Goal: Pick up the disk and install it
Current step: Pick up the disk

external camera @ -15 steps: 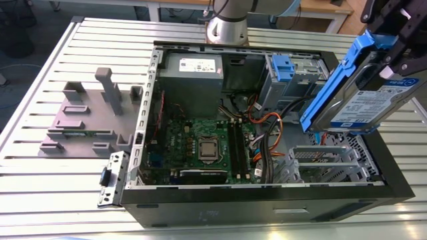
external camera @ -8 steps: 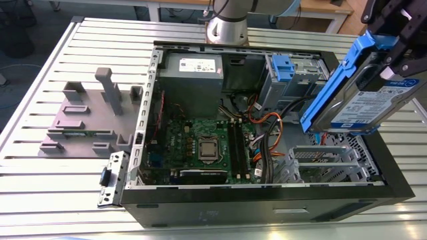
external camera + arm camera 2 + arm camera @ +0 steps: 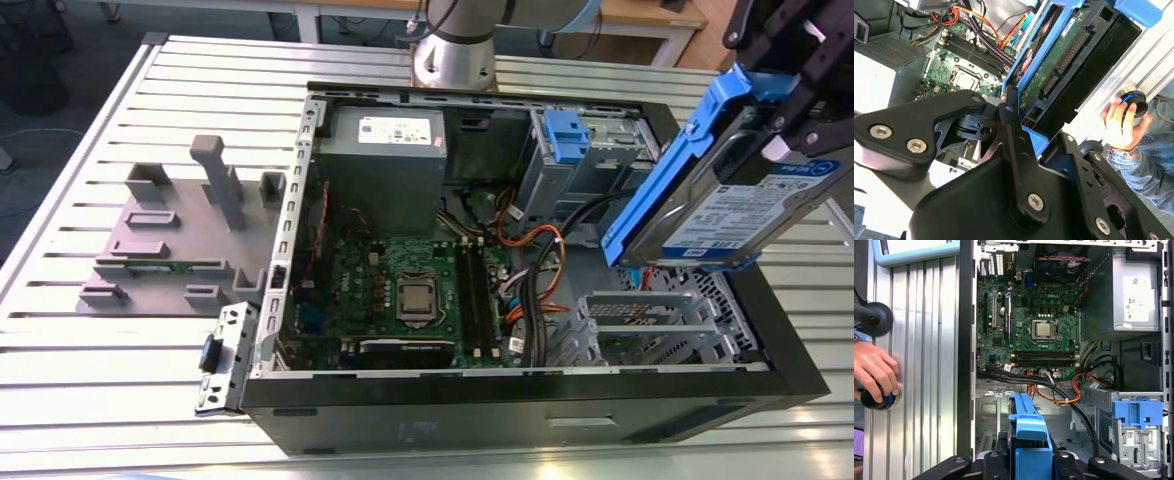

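Disk [image 3: 731, 195] clamped in jaws; first wrist view adds hand [image 3: 874, 371].

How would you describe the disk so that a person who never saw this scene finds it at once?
Start from the open computer case on the slatted metal table. Above its corner at the exterior view's right, the gripper holds the disk tilted in the air. Unlike the small blue latch piece inside the case, it carries a white-and-blue label within its blue bracket.

Exterior view looks down from high off the worktop; both wrist views sit close over the open case [image 3: 534, 395], sharing its motherboard [image 3: 1029, 325].
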Available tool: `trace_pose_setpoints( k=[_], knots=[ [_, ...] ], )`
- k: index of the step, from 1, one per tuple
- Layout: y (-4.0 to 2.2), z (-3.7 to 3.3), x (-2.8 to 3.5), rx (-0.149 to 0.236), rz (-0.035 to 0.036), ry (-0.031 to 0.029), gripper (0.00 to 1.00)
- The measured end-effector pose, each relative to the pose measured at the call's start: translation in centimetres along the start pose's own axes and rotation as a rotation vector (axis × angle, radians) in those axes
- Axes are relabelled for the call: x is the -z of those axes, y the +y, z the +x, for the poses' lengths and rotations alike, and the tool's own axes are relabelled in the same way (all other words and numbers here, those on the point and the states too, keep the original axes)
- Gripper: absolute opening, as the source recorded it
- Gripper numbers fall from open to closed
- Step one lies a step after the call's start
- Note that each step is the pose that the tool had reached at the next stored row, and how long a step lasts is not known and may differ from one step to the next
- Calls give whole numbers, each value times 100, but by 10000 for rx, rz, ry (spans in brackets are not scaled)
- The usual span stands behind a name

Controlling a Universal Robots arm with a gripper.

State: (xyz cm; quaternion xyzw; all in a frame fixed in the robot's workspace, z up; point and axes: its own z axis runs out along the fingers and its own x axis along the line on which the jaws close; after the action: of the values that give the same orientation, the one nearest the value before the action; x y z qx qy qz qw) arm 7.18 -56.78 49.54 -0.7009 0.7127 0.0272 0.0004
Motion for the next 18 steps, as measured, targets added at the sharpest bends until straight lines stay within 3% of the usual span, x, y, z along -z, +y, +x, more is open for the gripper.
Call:
trace_pose_setpoints(
  k=[10, 18],
  knots=[
    [-1, 30, -1, 0, 1, -1, 37],
    [-4, 69, -20, 2, -1, -49, 37]
  ],
)
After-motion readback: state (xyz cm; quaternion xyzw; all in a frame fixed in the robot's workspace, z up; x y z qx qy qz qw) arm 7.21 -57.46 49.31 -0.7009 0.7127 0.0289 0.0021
